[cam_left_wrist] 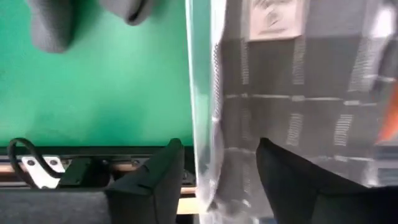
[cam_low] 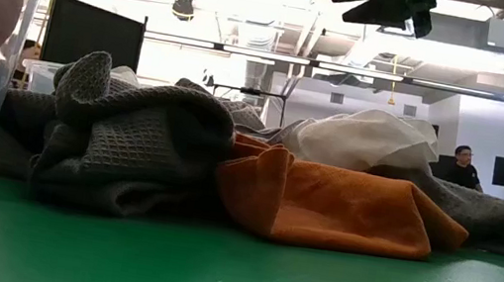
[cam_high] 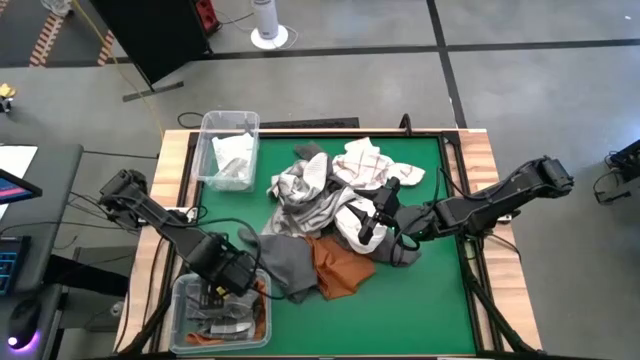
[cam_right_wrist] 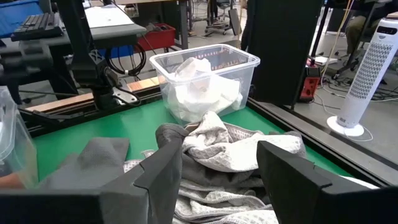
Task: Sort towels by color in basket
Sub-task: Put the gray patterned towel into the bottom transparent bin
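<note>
Your left end effector (cam_high: 222, 290) hung spread over the near bin (cam_high: 262, 322); the right end effector (cam_high: 375, 222), spread above the towel pile (cam_high: 320, 215), hung still, clear of the cloths.

We see the green table (cam_high: 420, 300) evenly lit from overhead, with only soft shadows under the pile of towels (cam_high: 330, 215). From table height, the ceiling lights (cam_low: 282, 6) blow out to white glare, leaving the near mat dim and soft. The left wrist picture is blurred throughout, with streaked reflections on the clear bin wall (cam_left_wrist: 202, 93), while the right wrist picture is sharp except for its own dark near fingers (cam_right_wrist: 283, 171).
</note>
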Tool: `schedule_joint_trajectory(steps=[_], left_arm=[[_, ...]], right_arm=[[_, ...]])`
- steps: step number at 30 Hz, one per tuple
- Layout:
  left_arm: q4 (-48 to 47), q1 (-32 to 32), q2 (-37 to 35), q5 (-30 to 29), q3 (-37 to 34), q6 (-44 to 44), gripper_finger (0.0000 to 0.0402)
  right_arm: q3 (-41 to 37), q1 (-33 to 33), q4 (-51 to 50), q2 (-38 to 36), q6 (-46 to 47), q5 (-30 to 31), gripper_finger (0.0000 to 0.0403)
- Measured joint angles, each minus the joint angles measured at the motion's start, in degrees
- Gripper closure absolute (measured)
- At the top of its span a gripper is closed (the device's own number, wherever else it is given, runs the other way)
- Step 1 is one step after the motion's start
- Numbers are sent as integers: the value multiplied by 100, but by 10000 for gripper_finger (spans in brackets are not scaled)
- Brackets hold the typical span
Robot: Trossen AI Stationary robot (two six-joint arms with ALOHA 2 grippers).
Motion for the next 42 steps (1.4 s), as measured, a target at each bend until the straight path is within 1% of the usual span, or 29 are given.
schedule_joint_trajectory(steps=[4,7,10,14,17,20,24,28,33,37,40,42], left_arm=[[-67,13,0,-27,584,-78,195],[-13,-214,-7,-234,920,22,194],[117,-774,-7,-645,1047,630,194],[210,-1658,-2,-1510,964,1685,194],[594,-2035,-4,-1913,746,2626,194],[828,-2233,2,-2365,509,3112,194],[1115,-2208,26,-2399,96,3644,194],[1534,-2089,146,-2189,-474,4274,194],[2557,-1953,232,-2044,-1358,4772,194],[3591,-1804,232,-1745,-1977,4973,194],[4014,-1801,230,-1642,-2292,5167,194],[4111,-1784,229,-1623,-2407,5273,194]], right_arm=[[0,0,-2,0,-2,0,168],[0,0,-5,0,3,0,168],[0,35,-87,0,41,0,168],[-2,20,-82,2,39,2,168],[-2,-50,-83,2,120,3,168],[-2,-103,-81,2,149,2,168],[-2,-98,-55,2,162,0,168],[-2,-99,-62,2,160,0,168],[-2,-98,-117,2,160,-2,168],[-2,-98,-144,2,157,-2,168],[-2,-103,-149,2,155,-2,168],[-2,-103,-142,2,152,-2,168]])
